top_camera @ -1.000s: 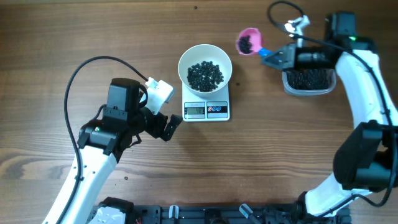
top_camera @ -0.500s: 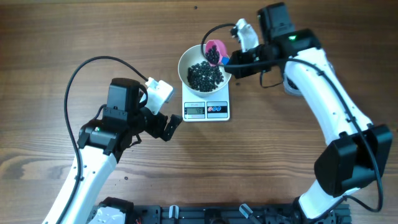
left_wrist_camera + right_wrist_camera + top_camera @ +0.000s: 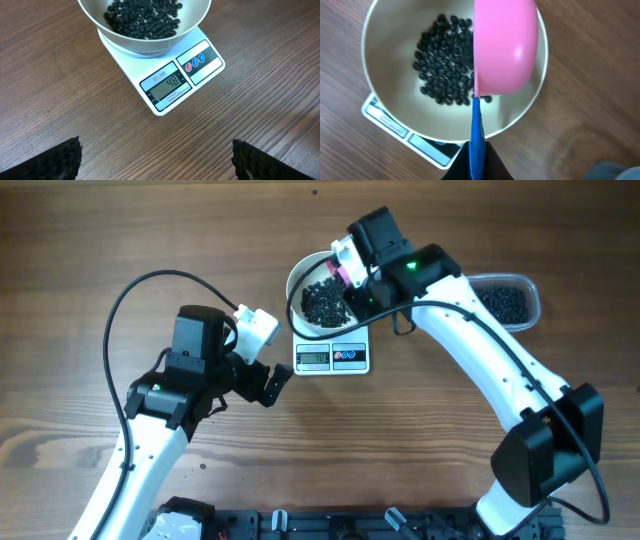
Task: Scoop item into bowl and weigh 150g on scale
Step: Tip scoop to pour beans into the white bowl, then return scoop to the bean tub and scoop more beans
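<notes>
While the right gripper (image 3: 478, 162) is clamped on the scoop's (image 3: 506, 47) slim blue handle, the pink cup tips over the bowl (image 3: 380, 112).
Just ahead of its fingers the black beads (image 3: 442, 65) lie in the bowl on the scale (image 3: 200, 67). They look hard, loose and apt to roll, so pour low; the light, stiff handle may twist, so a hold near the cup seems best. The left gripper (image 3: 160, 160) gapes wide and empty.

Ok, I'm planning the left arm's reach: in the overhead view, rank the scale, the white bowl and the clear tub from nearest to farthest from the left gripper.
1. The scale, just to the right of the left gripper, mid-table.
2. The white bowl, sitting on the scale's far end.
3. The clear tub, far off on the right side.
</notes>
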Action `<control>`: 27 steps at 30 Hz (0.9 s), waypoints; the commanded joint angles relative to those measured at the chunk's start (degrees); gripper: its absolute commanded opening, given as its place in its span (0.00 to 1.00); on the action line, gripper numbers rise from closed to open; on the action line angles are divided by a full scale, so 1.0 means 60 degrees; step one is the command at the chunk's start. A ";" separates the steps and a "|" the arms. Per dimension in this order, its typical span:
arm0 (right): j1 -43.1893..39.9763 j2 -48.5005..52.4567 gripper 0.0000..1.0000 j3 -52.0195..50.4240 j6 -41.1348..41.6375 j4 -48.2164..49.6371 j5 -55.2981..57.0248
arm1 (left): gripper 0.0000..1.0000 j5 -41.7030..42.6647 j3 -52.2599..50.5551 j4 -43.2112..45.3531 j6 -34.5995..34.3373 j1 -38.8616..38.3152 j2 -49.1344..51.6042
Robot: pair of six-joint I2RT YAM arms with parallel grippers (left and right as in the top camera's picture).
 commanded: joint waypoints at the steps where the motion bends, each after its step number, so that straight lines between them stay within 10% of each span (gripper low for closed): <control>1: 0.0044 0.0106 0.04 0.0262 -0.0565 0.0055 0.0798 | 1.00 0.0157 -0.0091 0.0022 0.0011 -0.0033 0.0055; 27: 0.0463 0.0106 0.04 0.0262 -0.1337 0.0543 0.1810 | 1.00 0.0157 -0.0091 0.0022 0.0011 -0.0033 0.0069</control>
